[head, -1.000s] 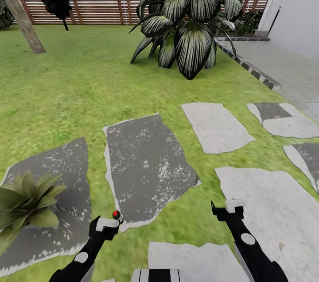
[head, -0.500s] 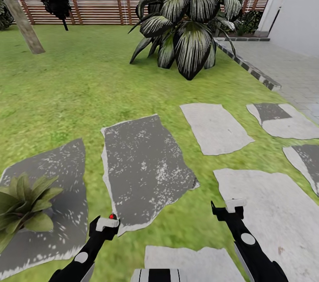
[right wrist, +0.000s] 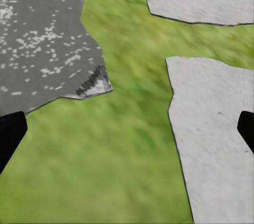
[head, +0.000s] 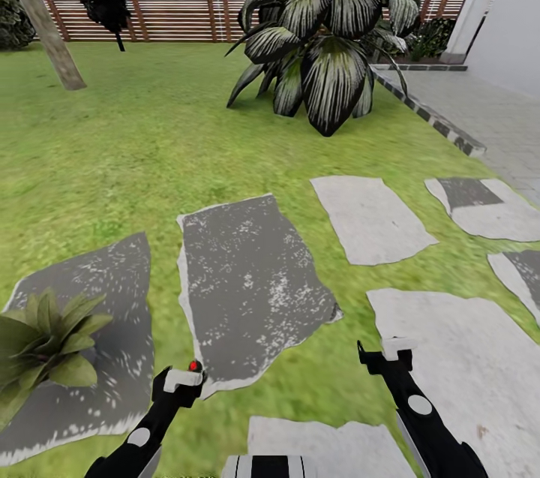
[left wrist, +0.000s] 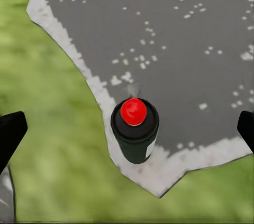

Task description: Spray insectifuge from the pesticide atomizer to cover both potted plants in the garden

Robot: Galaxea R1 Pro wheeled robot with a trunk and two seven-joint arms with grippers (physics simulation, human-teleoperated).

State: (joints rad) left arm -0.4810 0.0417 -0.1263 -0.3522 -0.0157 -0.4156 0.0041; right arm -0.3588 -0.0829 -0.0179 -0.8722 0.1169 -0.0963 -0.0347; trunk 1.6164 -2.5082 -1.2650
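The pesticide atomizer (left wrist: 135,129), a small dark bottle with a red top, stands upright on the near corner of a dark grey slab (left wrist: 174,34). In the head view its red top (head: 194,366) peeks just past my left gripper (head: 180,379). My left gripper (left wrist: 128,129) is open, its black fingertips (left wrist: 10,134) wide apart on either side of the bottle and not touching it. One potted plant (head: 41,339), a low olive-green rosette, sits on a slab at the left. My right gripper (head: 384,353) hangs open over grass (right wrist: 128,131), holding nothing.
Grey stepping slabs (head: 375,217) lie across the green lawn (head: 135,133). A huge dark plant with white-striped leaves (head: 330,35) stands ahead, with a brown slat fence (head: 172,13) behind it. A tree trunk (head: 45,28) leans at far left; paving (head: 495,118) runs along the right.
The whole picture has shifted slightly sideways, so the camera has moved. Both arms keep their pose in the view, and the atomizer stays just ahead of the left gripper.
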